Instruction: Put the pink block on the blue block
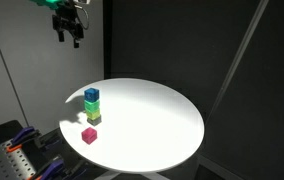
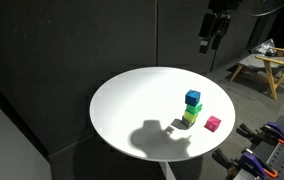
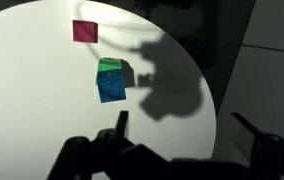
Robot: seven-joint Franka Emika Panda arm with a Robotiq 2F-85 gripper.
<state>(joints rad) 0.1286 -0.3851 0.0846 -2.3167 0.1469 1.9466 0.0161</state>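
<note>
Pink block (image 1: 89,135) sits alone on the round white counter (image 1: 152,110), near but not touching a small tower: blue block (image 1: 91,96) atop a green cube (image 1: 91,108) and a yellow-green cube (image 1: 94,118). All lie far beneath the pincer (image 1: 70,33), which hangs high, fingers spread wide and empty. The bare blue top looks ready to take the pink block, so the likely next job is a descent toward it.

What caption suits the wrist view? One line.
Open gripper above round white table; magenta-pink cube lies apart from stack topped by bright blue cube.
</note>
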